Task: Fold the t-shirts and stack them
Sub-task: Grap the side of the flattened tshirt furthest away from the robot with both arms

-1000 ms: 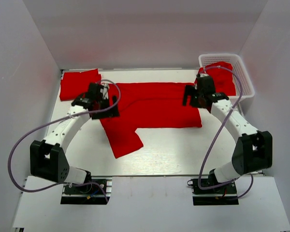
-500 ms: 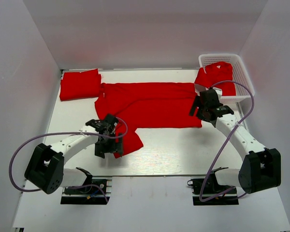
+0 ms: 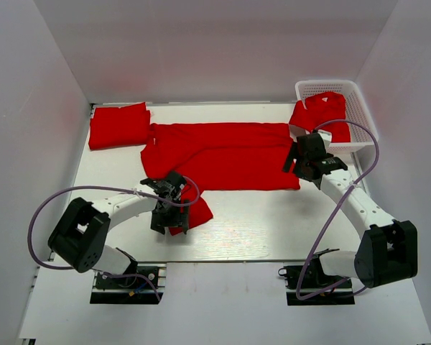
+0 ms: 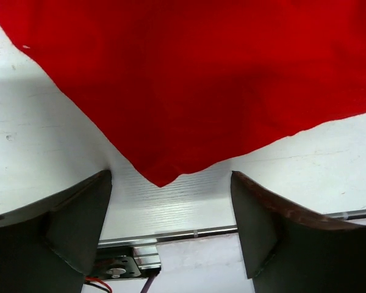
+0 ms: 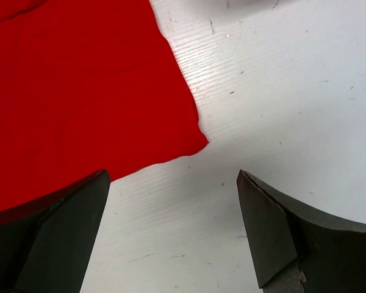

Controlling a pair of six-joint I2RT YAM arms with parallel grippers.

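One red t-shirt lies spread flat across the middle of the table. Its near-left part hangs toward the front edge. My left gripper is open and empty over that near-left tip. In the left wrist view the cloth's pointed corner lies on the table between my open fingers. My right gripper is open and empty at the shirt's near-right corner, which shows in the right wrist view just ahead of the fingers. A folded red shirt lies at the back left.
A white mesh basket stands at the back right with another red shirt spilling over its left rim. White walls close in the table on three sides. The table's front rail shows just behind my left fingers.
My left arm has swung from the shirt's back-left part down to its near-left tip. My right gripper has pulled back a little to the shirt's near-right corner. The shirt has not moved.
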